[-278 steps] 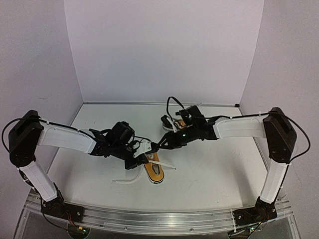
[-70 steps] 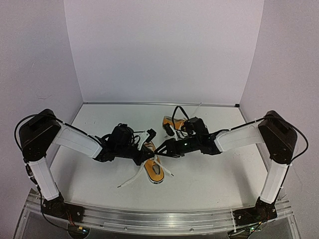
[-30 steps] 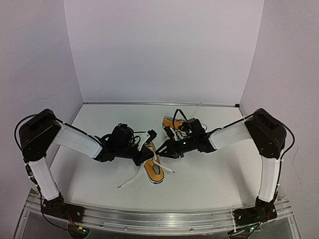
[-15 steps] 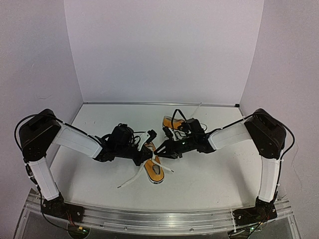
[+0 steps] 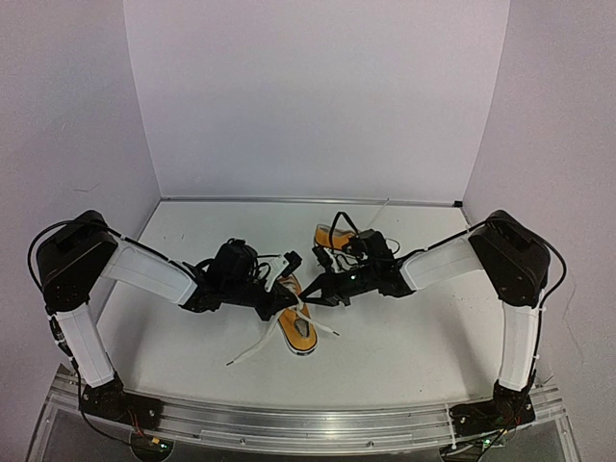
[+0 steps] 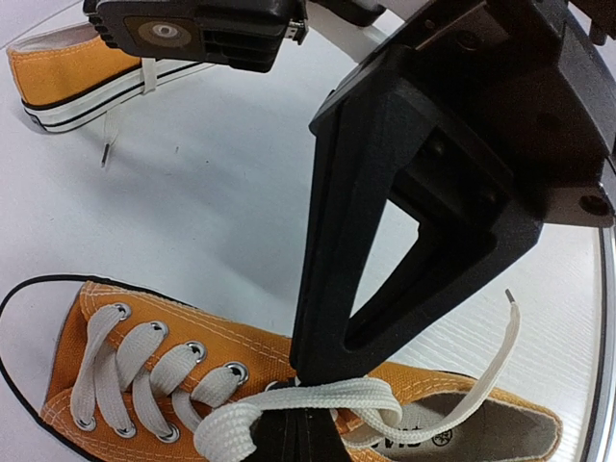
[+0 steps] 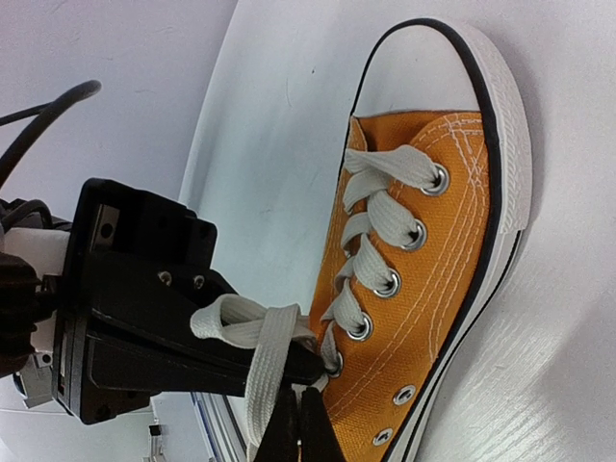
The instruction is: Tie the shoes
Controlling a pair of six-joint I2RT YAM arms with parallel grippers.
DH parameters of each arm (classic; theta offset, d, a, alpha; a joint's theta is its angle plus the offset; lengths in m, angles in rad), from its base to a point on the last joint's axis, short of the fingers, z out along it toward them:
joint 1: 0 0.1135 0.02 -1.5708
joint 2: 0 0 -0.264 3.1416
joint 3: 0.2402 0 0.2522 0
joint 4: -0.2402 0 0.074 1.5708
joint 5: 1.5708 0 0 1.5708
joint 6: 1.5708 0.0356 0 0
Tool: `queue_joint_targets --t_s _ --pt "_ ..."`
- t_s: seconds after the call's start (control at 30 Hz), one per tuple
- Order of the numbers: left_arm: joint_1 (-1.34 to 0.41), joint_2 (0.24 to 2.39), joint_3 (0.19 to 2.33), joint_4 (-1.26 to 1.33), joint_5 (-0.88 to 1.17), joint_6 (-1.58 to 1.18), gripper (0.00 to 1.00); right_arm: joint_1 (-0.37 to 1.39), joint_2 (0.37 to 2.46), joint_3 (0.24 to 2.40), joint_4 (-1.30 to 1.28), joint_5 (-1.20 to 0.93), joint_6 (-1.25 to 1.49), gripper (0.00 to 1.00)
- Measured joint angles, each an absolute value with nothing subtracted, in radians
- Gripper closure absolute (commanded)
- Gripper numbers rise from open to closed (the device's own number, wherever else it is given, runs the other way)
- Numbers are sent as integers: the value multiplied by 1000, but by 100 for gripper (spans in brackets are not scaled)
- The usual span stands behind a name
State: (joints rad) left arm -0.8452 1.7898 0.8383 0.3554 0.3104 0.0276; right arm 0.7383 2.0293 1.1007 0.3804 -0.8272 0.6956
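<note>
Gripping the lace (image 6: 318, 399) of the near shoe (image 5: 299, 329), lying on the counter (image 5: 414, 337), with left end effector (image 6: 294, 430) and right end effector (image 7: 294, 423) both clenched on it beside the eyelets (image 7: 385, 284), and risking, by pulling unevenly, slipping the loop (image 7: 229, 318) free or dragging the light shoe sideways.

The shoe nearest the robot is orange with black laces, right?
Not quite: the laces are white, not black. The shoe nearest the robot is orange with white laces. The left wrist view shows this clearly.
</note>
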Motion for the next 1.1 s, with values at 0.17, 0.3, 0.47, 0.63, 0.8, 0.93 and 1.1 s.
queue_joint_targets --t_s 0.17,0.3,0.47,0.63,0.8,0.93,1.1 --pt "-845 1786 838 346 311 30 92 739 2029 1101 380 -826 696 100" --pt "-845 1765 838 313 307 32 82 741 2029 1101 381 -823 695 100" --pt "-850 1700 837 256 303 40 72 744 2029 1101 381 -815 695 100" --pt "-854 1639 837 213 302 49 69 746 2029 1101 381 -812 695 100" --pt "-855 1590 822 182 292 47 65 747 2029 1101 381 -809 695 100" --pt "-850 1552 811 161 259 28 57 747 2029 1101 381 -808 695 100" --pt "-829 1553 817 138 231 0 51 747 2029 1101 381 -806 693 100"
